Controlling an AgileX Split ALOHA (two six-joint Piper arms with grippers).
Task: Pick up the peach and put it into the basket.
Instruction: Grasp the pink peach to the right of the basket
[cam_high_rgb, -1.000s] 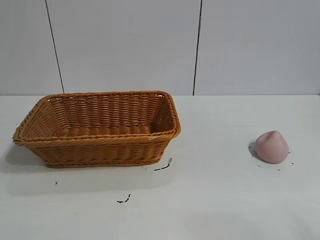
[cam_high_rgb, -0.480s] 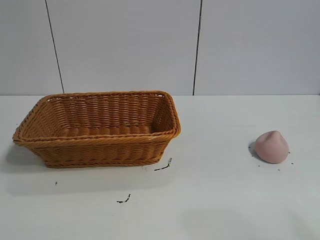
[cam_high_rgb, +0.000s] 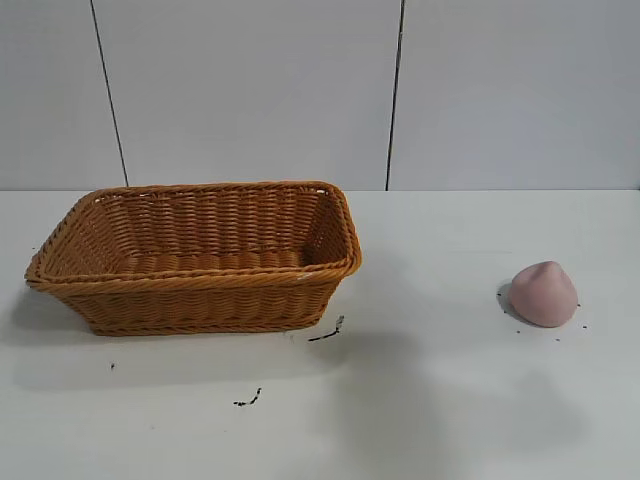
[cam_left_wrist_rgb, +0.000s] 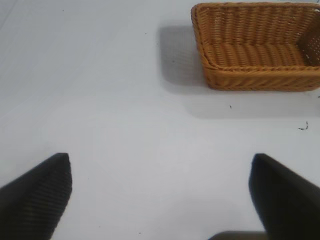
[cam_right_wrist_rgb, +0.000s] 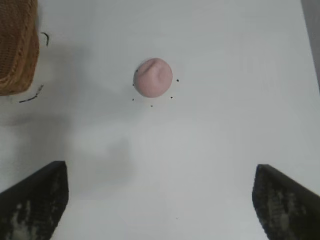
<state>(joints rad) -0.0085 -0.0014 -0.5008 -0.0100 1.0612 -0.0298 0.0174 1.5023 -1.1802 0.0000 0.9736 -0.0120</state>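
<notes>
The pale pink peach (cam_high_rgb: 543, 294) lies on the white table at the right, tip up; it also shows in the right wrist view (cam_right_wrist_rgb: 153, 77). The orange-brown wicker basket (cam_high_rgb: 195, 284) stands at the left, empty; it also shows in the left wrist view (cam_left_wrist_rgb: 257, 75) and its corner in the right wrist view (cam_right_wrist_rgb: 17, 50). Neither arm shows in the exterior view. My right gripper (cam_right_wrist_rgb: 160, 192) is open and empty, above the table, with the peach ahead of it. My left gripper (cam_left_wrist_rgb: 160, 187) is open and empty, well short of the basket.
Small dark specks and scraps lie on the table in front of the basket (cam_high_rgb: 327, 333) and around the peach (cam_right_wrist_rgb: 171, 97). The table's right edge shows in the right wrist view (cam_right_wrist_rgb: 311, 50). A grey panelled wall stands behind.
A faint shadow has spread and moved toward the table's middle front in the exterior view. The peach and the basket have not moved.
</notes>
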